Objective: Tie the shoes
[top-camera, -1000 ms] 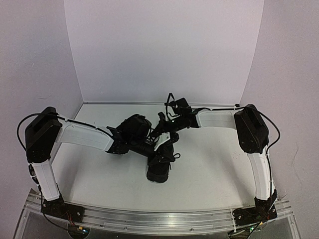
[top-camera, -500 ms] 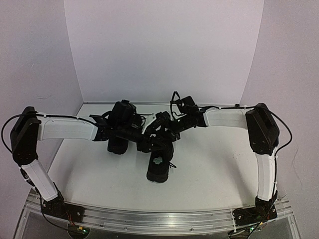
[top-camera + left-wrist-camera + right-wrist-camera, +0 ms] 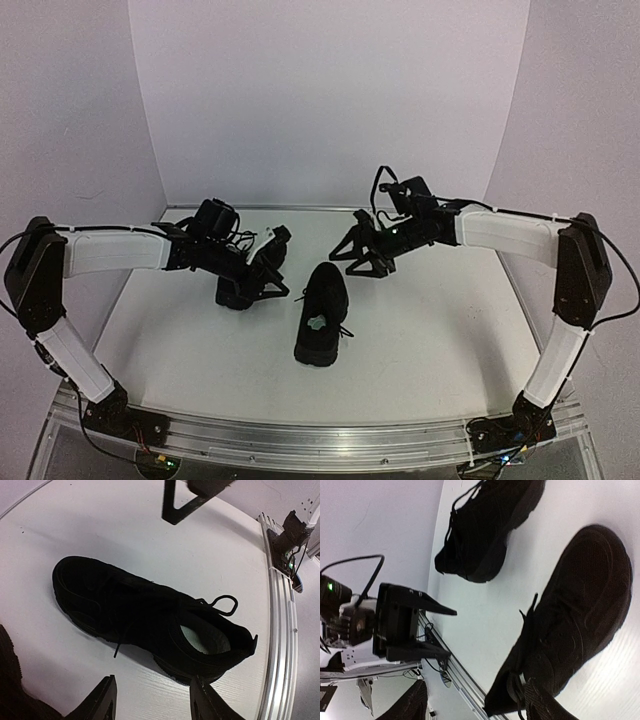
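With both arms drawn apart over the table (image 3: 430, 330), neither tool has anything in its grasp.

Left gripper (image 3: 272, 262): fingers spread about halfway, nothing between them. In its wrist view the gripper (image 3: 153, 679) looks down on the shoe with the pale insole patch (image 3: 150, 625), which lies just ahead of the fingertips, on its sole, toe to the camera's left and heel to its right. One lace loop (image 3: 236, 601) sticks out beside the collar. The second shoe (image 3: 232, 295) sits directly under and behind this gripper, partly hidden by it; contact cannot be told.

Right gripper (image 3: 358, 258): jaws wide, empty, raised off the table. The patched shoe (image 3: 322, 315) is below it and toward the arm bases, not touching. In its wrist view the gripper (image 3: 477, 685) has that shoe (image 3: 575, 615) nearest, the second shoe (image 3: 485, 530) beyond it, and the left gripper (image 3: 405, 625) off to one side.
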Tool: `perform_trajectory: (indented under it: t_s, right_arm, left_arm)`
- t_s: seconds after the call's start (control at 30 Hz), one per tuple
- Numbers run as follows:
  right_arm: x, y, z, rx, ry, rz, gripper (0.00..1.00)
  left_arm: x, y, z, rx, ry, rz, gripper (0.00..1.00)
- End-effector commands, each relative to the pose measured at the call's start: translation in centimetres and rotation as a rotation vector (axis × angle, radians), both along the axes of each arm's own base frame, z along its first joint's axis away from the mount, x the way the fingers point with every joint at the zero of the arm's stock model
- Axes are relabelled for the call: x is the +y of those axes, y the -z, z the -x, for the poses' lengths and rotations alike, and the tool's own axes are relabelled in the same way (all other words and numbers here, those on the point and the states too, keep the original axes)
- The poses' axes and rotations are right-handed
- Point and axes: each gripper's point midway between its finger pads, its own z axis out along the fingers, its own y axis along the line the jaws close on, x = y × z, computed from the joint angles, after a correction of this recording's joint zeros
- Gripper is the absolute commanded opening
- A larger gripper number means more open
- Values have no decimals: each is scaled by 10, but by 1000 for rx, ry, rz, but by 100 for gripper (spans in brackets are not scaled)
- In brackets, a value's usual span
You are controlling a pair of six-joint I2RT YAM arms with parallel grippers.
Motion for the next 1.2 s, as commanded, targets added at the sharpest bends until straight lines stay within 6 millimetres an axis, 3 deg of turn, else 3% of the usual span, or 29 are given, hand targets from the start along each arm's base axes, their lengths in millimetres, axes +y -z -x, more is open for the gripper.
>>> perform_trajectory:
  t_s: [0.0,0.27,0.33,0.43,0.6,0.83,0.97,1.17]
  right_arm:
    - [-15,17,46,26,-81,69,63]
    - [-17,56,103,111,-190,135,62]
    - [-21,68,110,121,-197,163,62]
    - [-26,83,115,130,-196,201,61]
    - [-32,98,103,105,-154,274,54]
    - [-43,100,66,54,-29,379,48]
    - [-51,96,52,40,8,382,44]
    - [-53,85,40,25,-3,348,46]
  left_arm:
    - [-4,18,10,23,76,-31,50]
    - [-38,67,46,60,220,-139,46]
    - [-49,69,51,75,231,-117,45]
    - [-61,56,54,88,228,-34,44]
    - [-61,34,51,79,206,48,44]
    - [-17,21,5,36,34,34,47]
    - [-7,33,-17,-17,-33,-52,49]
    - [-19,54,-28,17,8,-80,53]
